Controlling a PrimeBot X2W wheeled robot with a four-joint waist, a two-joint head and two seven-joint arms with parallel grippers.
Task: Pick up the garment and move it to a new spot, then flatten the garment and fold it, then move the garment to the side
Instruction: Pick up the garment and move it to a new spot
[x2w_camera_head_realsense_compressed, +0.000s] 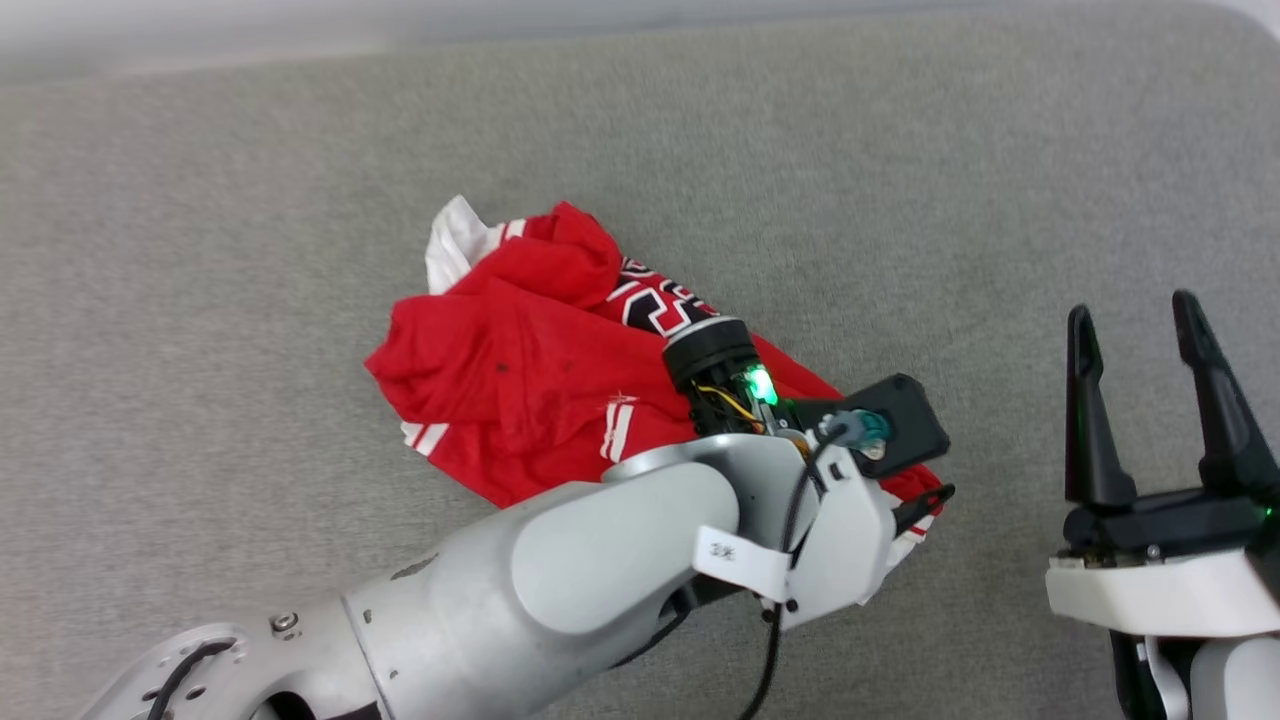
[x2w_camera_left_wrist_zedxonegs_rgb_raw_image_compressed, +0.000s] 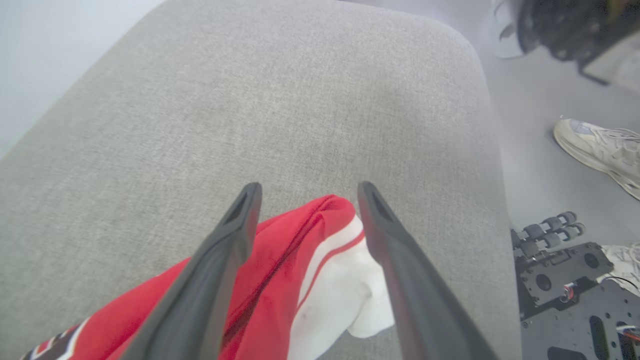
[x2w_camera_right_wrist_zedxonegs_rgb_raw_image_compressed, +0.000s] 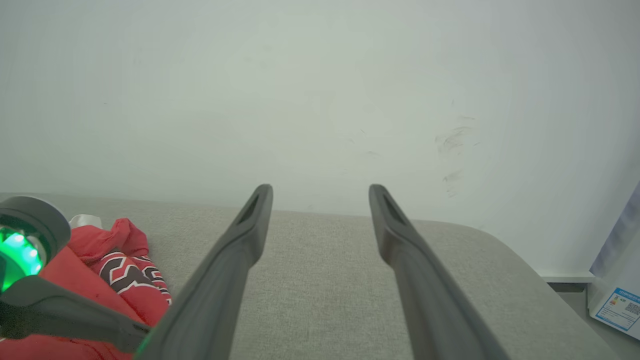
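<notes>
The garment (x2w_camera_head_realsense_compressed: 520, 370), a red jersey with white sleeves and striped trim, lies crumpled in the middle of the grey cushion (x2w_camera_head_realsense_compressed: 250, 200). My left arm (x2w_camera_head_realsense_compressed: 600, 560) reaches across it, with the wrist above the garment's right end. In the left wrist view my left gripper (x2w_camera_left_wrist_zedxonegs_rgb_raw_image_compressed: 306, 192) is open, and a red fold and white sleeve of the garment (x2w_camera_left_wrist_zedxonegs_rgb_raw_image_compressed: 325, 280) lie loose between the fingers. To the right, my right gripper (x2w_camera_head_realsense_compressed: 1132, 310) is open and holds nothing, its fingers pointing up. The right wrist view shows the right gripper (x2w_camera_right_wrist_zedxonegs_rgb_raw_image_compressed: 321, 190) over bare cushion, with the garment (x2w_camera_right_wrist_zedxonegs_rgb_raw_image_compressed: 120, 260) to its left.
The cushion's rounded edge (x2w_camera_left_wrist_zedxonegs_rgb_raw_image_compressed: 480, 100) drops to the floor, where a person's pale shoe (x2w_camera_left_wrist_zedxonegs_rgb_raw_image_compressed: 600, 150) and a black wheeled base (x2w_camera_left_wrist_zedxonegs_rgb_raw_image_compressed: 560, 280) stand. A white wall (x2w_camera_right_wrist_zedxonegs_rgb_raw_image_compressed: 320, 100) rises behind the cushion. A labelled box (x2w_camera_right_wrist_zedxonegs_rgb_raw_image_compressed: 620, 305) sits at the right.
</notes>
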